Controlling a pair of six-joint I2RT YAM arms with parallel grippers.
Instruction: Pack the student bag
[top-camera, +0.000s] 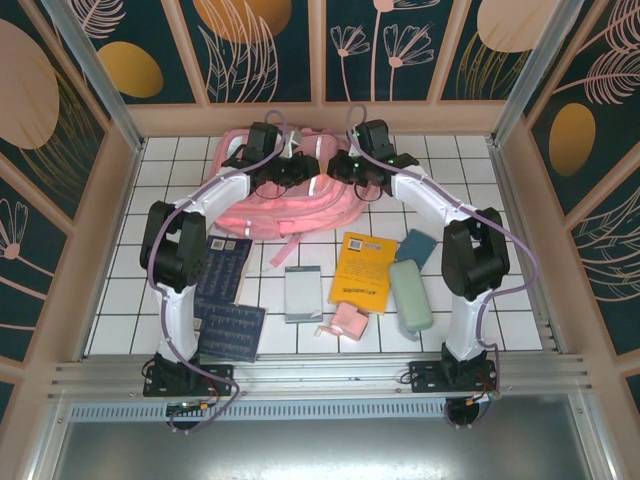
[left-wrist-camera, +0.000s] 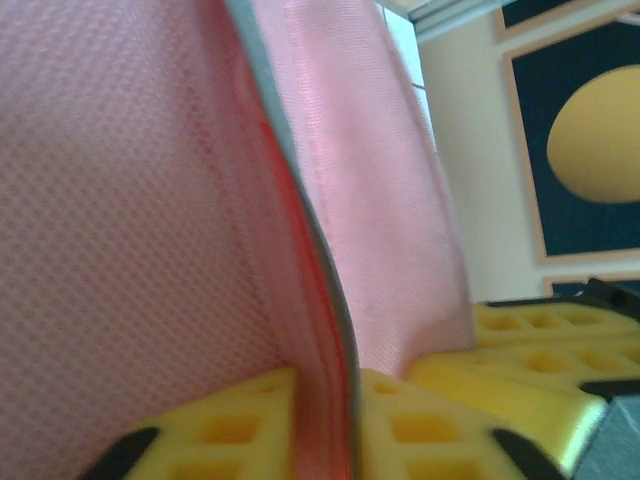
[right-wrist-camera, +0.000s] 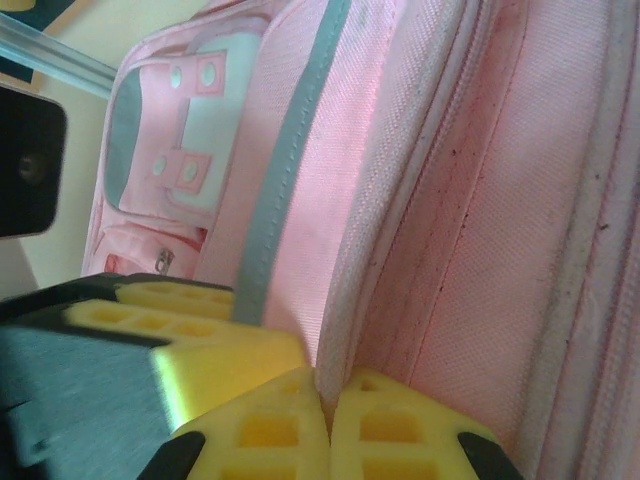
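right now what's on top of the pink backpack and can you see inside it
The left gripper and the right gripper sit on the backpack, each shut on a fold of its pink fabric. Its inside is hidden by that fabric.

The student bag (top-camera: 300, 207) lies at the table's (top-camera: 505, 320) back, a notepad (top-camera: 303, 293) and booklet (top-camera: 363, 268) before it

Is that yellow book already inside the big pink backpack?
No, the yellow book lies on the white table, outside the pink backpack.
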